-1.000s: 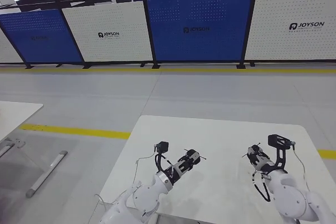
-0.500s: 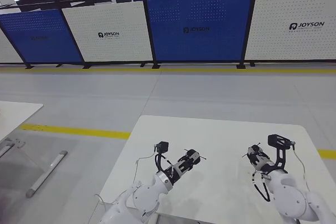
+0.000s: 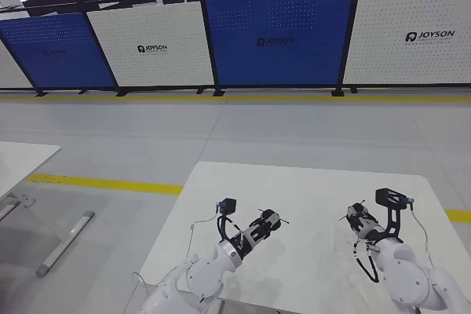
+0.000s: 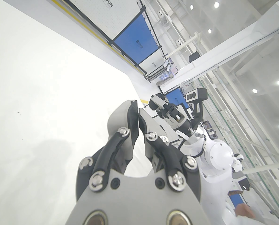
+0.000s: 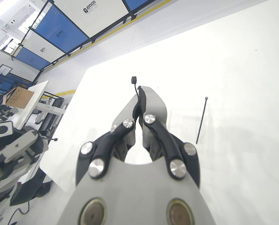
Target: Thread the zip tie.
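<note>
Now we find the right gripper (image 5: 138, 94) clenched on the zip tie (image 5: 134, 80), whose head pokes beyond the jaws, crosswise to them; the left gripper (image 4: 137, 108), clenched, sits well apart.

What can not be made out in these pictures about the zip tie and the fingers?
Left wrist view: the fingers of the left gripper press together, hiding whether anything sits between them.
Right wrist view: the fingers of the right gripper cover the zip tie below its head.
Top view: the zip tie is too small to trace.
</note>
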Robot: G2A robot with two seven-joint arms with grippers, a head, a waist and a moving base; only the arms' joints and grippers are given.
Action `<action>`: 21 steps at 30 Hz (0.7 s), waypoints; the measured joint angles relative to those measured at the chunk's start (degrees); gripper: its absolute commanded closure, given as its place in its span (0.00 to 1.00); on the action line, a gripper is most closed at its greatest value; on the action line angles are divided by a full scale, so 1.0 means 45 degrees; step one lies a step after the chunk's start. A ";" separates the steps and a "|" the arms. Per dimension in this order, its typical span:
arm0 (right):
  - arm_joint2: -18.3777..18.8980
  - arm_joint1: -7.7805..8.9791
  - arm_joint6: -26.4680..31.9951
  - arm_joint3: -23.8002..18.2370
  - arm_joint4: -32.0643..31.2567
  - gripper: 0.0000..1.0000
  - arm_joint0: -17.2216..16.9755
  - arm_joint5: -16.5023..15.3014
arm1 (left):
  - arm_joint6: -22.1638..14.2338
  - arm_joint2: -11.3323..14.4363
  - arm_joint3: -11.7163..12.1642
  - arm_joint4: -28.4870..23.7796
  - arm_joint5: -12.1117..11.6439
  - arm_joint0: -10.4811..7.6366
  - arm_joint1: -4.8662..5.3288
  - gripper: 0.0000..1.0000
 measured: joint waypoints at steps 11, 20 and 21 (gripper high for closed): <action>0.0000 0.0000 0.0000 0.0000 0.0000 1.00 0.0000 0.0000 | 0.0000 0.0000 0.0000 0.0000 0.0000 0.0000 0.0000 1.00; 0.0120 -0.0081 -0.1031 -0.0340 0.0390 1.00 -0.0253 -0.0119 | 0.0000 0.0000 0.0000 0.0000 0.0000 0.0000 0.0000 1.00; 0.0155 -0.0112 -0.1357 -0.0479 0.0567 1.00 -0.0341 -0.0085 | 0.0000 0.0000 0.0000 0.0000 0.0000 0.0000 0.0000 1.00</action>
